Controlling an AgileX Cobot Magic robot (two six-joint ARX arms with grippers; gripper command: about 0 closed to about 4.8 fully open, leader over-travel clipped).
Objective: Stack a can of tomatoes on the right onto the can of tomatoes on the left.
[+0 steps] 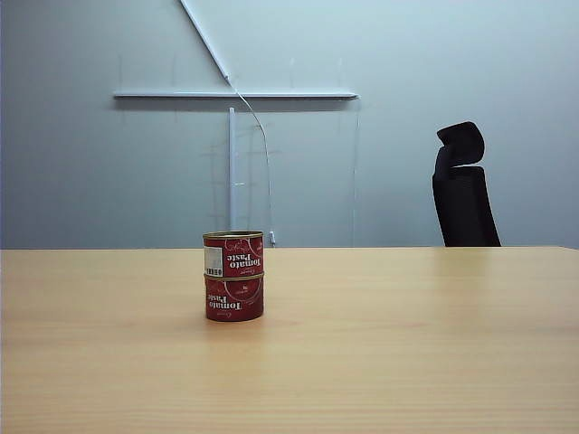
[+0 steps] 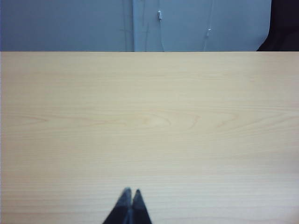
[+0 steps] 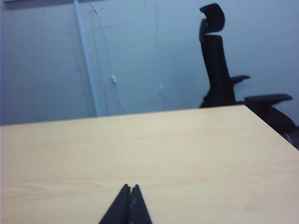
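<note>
Two red tomato paste cans stand as one upright stack on the wooden table (image 1: 407, 344), left of centre in the exterior view. The upper can (image 1: 233, 255) rests squarely on the lower can (image 1: 234, 299). Neither arm shows in the exterior view. My left gripper (image 2: 131, 192) is shut, with its dark tips together over bare tabletop. My right gripper (image 3: 130, 188) is likewise shut and holds nothing, well above the wood. Neither wrist view shows the cans.
A black office chair (image 1: 463, 190) stands behind the table's far right edge, also seen as the chair (image 3: 216, 60) in the right wrist view. A grey wall with white rails (image 1: 235, 94) lies behind.
</note>
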